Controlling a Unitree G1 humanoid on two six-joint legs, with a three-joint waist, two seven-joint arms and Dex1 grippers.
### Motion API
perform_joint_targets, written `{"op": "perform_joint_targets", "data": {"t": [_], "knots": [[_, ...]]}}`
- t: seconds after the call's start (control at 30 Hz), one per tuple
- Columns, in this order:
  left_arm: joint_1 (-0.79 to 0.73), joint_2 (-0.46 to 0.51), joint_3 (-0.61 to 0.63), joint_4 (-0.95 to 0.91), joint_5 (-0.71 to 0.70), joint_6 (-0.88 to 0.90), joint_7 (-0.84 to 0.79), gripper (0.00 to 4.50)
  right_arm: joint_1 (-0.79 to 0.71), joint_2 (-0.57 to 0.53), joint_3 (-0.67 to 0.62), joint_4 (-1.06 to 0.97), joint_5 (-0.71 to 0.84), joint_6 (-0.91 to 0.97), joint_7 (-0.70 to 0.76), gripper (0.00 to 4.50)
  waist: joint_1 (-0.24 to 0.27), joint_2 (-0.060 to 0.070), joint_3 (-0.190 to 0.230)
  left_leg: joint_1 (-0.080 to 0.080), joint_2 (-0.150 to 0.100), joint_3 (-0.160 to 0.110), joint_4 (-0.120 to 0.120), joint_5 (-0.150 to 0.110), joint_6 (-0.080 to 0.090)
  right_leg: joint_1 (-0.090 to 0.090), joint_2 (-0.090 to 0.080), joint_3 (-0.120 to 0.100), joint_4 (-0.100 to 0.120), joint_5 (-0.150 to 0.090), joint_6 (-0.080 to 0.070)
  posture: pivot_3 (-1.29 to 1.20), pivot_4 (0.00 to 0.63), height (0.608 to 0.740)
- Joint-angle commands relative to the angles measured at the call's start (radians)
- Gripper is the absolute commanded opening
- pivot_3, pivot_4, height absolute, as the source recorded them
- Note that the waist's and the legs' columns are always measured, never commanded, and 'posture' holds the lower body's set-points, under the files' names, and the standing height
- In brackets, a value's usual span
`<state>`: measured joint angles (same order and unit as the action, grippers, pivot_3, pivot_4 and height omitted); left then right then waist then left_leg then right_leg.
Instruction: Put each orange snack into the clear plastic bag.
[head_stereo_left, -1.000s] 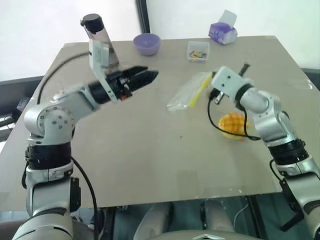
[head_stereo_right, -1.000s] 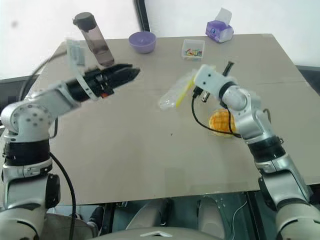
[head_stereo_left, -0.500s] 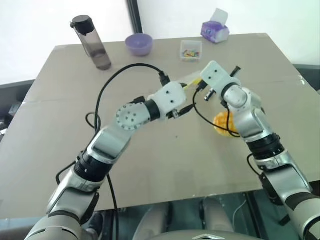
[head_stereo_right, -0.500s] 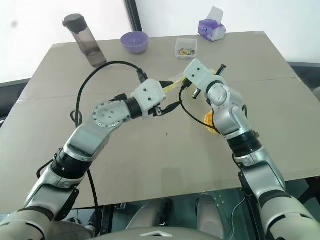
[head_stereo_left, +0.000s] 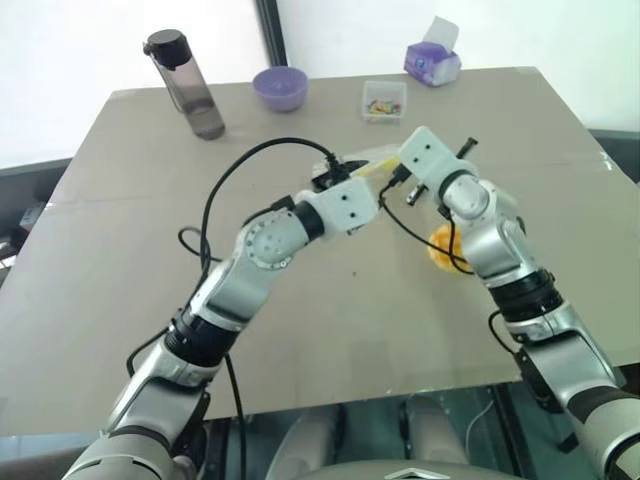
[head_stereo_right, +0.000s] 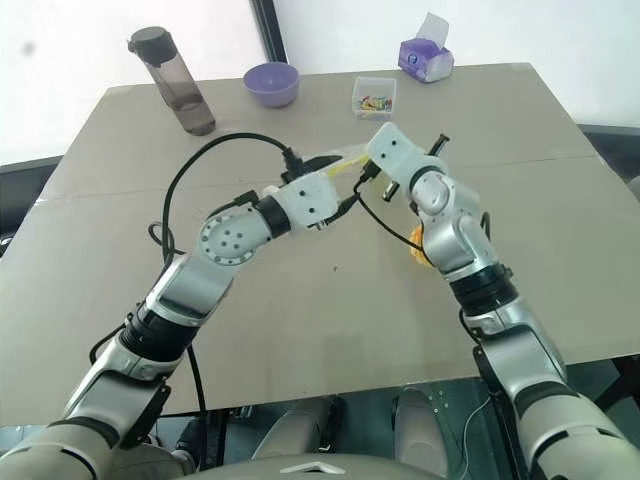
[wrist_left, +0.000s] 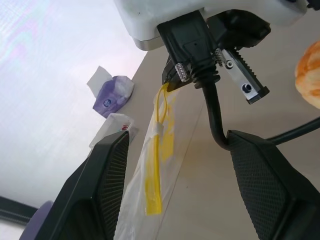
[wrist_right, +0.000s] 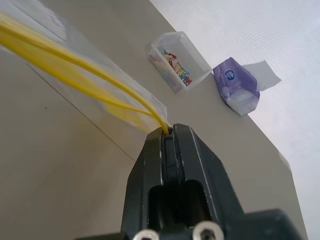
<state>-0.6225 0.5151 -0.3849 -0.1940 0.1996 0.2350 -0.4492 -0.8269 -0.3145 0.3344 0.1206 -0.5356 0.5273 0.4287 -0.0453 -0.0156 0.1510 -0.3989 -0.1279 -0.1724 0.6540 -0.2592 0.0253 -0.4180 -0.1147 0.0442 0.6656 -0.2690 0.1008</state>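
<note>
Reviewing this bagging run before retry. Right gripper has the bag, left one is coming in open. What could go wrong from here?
1. The right gripper pinches the bag only at one corner of its yellow seal, so a tug could pull it free.
2. The left gripper is open around the hanging bag; if it closes on both layers, the mouth probably stays shut.
3. The snack lies on the table under the right arm, whose cable hangs near it and might knock it.

bag: clear, yellow strip | snack: yellow-orange | bowl: purple
</note>
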Motion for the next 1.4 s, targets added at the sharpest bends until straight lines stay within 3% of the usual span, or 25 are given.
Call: {"op": "perform_joint_targets", "data": {"t": [0.03, 0.27, 0.47, 0.77, 0.93, 1.07, 1.3, 1.4], "knots": [[-0.002, 0.002, 0.040, 0.026, 0.077, 0.061, 0.031, 3.26, 0.001, 0.009, -0.001, -0.064, 0.000, -0.007, -0.003, 0.00, 0.001, 0.000, 0.000, 0.000, 0.000, 0.000, 0.000, 0.000, 0.000, 0.000, 0.000, 0.000, 0.000, 0.000, 0.000, 0.00, 0.150, 0.740], [0.015, -0.005, 0.068, -0.038, 0.069, 0.141, -0.021, 3.26, 0.004, 0.011, 0.000, -0.048, -0.008, -0.014, -0.016, 0.00, 0.000, 0.000, 0.000, 0.000, 0.000, 0.000, 0.001, 0.000, 0.000, 0.000, 0.000, 0.000, 0.001, 0.000, 0.000, 0.00, 0.150, 0.740], [0.056, -0.089, 0.190, -0.142, -0.141, 0.205, -0.083, 3.26, 0.010, -0.003, -0.005, -0.034, -0.015, -0.019, -0.031, 0.00, 0.000, 0.000, 0.000, 0.000, 0.000, 0.000, 0.002, 0.000, 0.000, 0.000, 0.000, 0.000, 0.002, 0.000, 0.000, 0.00, 0.150, 0.740], [0.082, -0.082, 0.304, -0.242, -0.353, 0.267, -0.187, 3.26, 0.015, -0.009, -0.003, -0.020, -0.012, -0.027, -0.047, 0.00, 0.001, 0.000, 0.000, 0.000, 0.000, 0.000, 0.006, 0.000, 0.000, 0.000, 0.000, 0.000, 0.006, 0.000, 0.000, 0.00, 0.150, 0.740], [0.082, -0.034, 0.301, -0.235, -0.337, 0.185, -0.206, 3.26, 0.016, -0.011, -0.003, -0.018, -0.012, -0.028, -0.050, 0.00, 0.001, 0.000, 0.000, 0.000, 0.000, 0.000, 0.010, 0.000, 0.000, 0.000, 0.000, 0.001, 0.009, 0.000, 0.000, 0.00, 0.150, 0.740], [0.096, 0.020, 0.281, -0.195, -0.217, 0.092, -0.151, 3.26, 0.016, -0.013, -0.003, -0.017, -0.014, -0.030, -0.047, 0.00, 0.001, 0.000, 0.000, 0.000, 0.000, 0.001, 0.011, 0.000, 0.000, 0.000, 0.001, 0.001, 0.011, 0.000, 0.000, 0.00, 0.150, 0.740], [0.078, -0.003, 0.253, -0.120, -0.130, 0.020, -0.084, 3.26, 0.011, -0.012, -0.001, -0.013, -0.015, -0.032, -0.050, 0.00, 0.003, 0.000, 0.000, 0.000, 0.000, 0.001, 0.011, 0.000, 0.000, 0.000, 0.000, 0.001, 0.012, 0.000, 0.000, 0.00, 0.150, 0.740], [0.088, -0.060, 0.283, -0.124, -0.202, 0.026, -0.078, 3.26, 0.012, -0.013, 0.000, -0.013, -0.016, -0.032, -0.050, 0.00, 0.003, 0.000, 0.000, 0.000, 0.000, 0.001, 0.011, 0.000, 0.000, 0.000, 0.000, 0.001, 0.012, 0.000, 0.000, 0.00, 0.150, 0.740]]}}
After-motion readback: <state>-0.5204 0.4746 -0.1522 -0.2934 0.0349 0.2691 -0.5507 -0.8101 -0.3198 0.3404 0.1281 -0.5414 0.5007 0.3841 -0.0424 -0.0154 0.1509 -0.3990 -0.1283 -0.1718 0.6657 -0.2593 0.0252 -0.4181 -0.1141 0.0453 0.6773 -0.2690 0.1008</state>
